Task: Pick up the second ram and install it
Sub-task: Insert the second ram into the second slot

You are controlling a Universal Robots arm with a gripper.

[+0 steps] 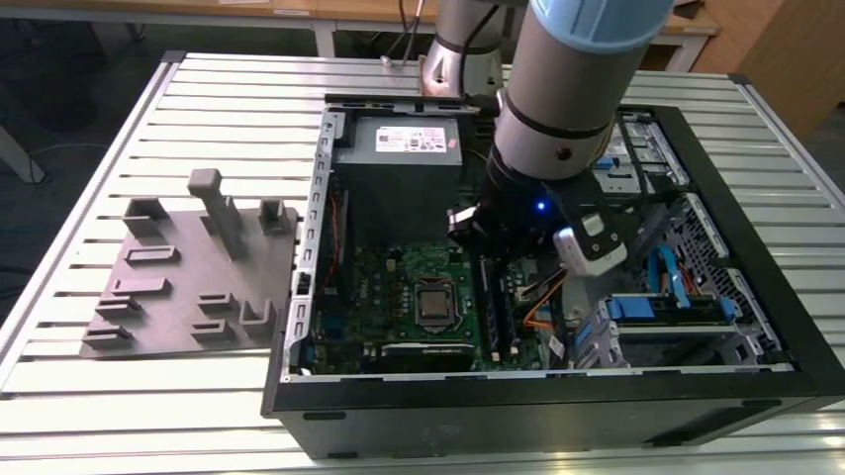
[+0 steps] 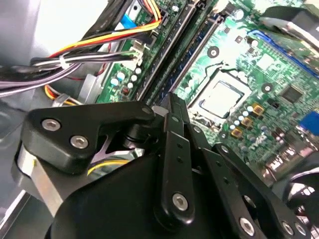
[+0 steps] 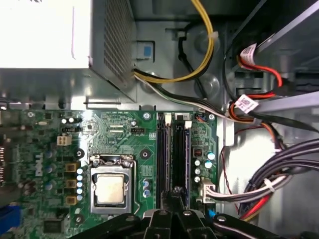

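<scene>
My gripper [image 3: 177,195] hangs inside the open computer case [image 1: 304,327], low over the far end of the motherboard's memory slots. Its black fingers [image 2: 173,107] are pressed together, shut, with nothing visibly clamped between them. Two long dark sticks stand side by side in the slots. The ram [image 3: 183,149] [image 2: 197,47] with its row of black chips runs away from the fingertips, seated along its slot. In the exterior view the ram [image 1: 501,307] lies to the right of the processor, below the arm's wrist [image 1: 541,213]. I cannot tell whether the fingertips touch it.
The silver processor [image 3: 109,189] [image 1: 433,302] sits beside the slots. A power supply [image 1: 410,148] fills the case's far end. Cable bundles [image 3: 279,174] and a drive cage [image 1: 660,307] crowd the other side. A grey fixture plate [image 1: 185,277] lies on the slatted table outside.
</scene>
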